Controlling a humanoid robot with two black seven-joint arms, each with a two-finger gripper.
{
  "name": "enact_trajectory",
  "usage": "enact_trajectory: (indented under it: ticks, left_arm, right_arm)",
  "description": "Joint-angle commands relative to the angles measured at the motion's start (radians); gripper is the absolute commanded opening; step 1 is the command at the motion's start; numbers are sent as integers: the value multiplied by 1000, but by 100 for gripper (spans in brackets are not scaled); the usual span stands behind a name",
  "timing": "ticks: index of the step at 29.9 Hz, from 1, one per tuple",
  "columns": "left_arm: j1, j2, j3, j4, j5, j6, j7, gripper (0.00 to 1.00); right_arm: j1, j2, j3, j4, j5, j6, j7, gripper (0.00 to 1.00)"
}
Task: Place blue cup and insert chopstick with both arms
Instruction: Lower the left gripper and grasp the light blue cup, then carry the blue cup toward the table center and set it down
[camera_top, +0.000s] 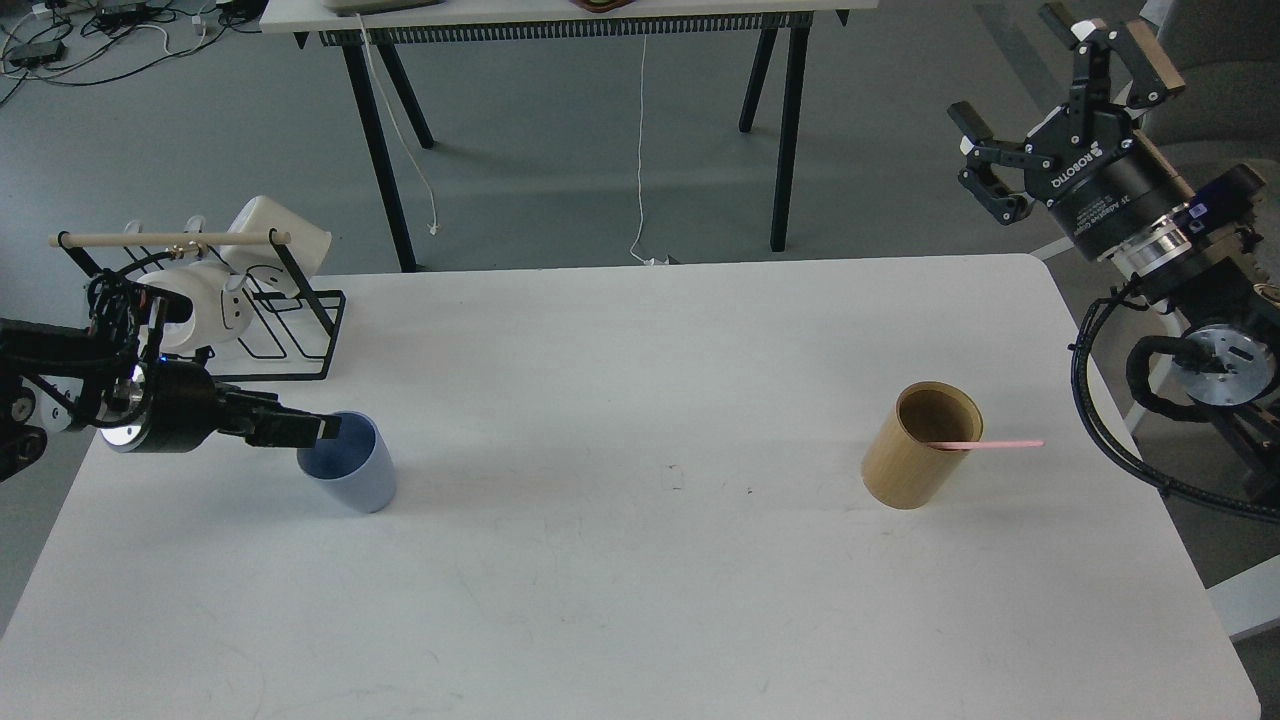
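Two grippers sit at opposite edges of the scene. The left gripper (318, 428) has its fingers reaching over the rim of the blue cup (350, 462), at the cup's left lip; whether they pinch the wall I cannot tell. The cup stands upright on the white table (640, 580), left side, near a black wire rack (285, 330). The right gripper (1060, 110) hangs high at far right, fingers spread wide and holding nothing. The pink chopstick (1000, 444) leans in the tan wooden cylinder (920, 445), its long axis running left to right, free end pointing right. It lies below and left of the right gripper, the nearer arm by far.
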Motion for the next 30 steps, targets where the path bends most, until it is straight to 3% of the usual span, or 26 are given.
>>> enact_trajectory:
  ticks: [1,7,13,19,20,21,22,23,30]
  left_arm:
    - [6,-15,0,10,-1,1,0,95]
    - [29,-49,0,54,-4,16,0,89]
    - [43,-54,0,65,-6,18,0,73]
    - [49,-52,0,67,-4,35,0,52]
    - [51,-52,-2,67,-7,35,0,44]
    - [52,-54,-2,67,-6,41,0,24]
    - [54,-54,-2,67,-6,48,0,12]
    - [57,-54,-2,65,-4,54,0,6]
    - [57,-51,-6,62,-9,78,0,0]
  right_arm:
    - [-8,0,11,0,0,0,0,99]
    - [-14,-9,18,8,0,0,0,99]
    - [-16,-15,18,8,0,0,0,99]
    - [-16,-15,20,9,0,0,0,99]
    - [-16,-16,20,9,0,0,0,99]
    - [-16,-16,20,9,0,0,0,99]
    - [-16,-16,20,9,0,0,0,99]
    - [-16,-16,20,9,0,0,0,99]
    - [-17,-16,20,9,0,0,0,99]
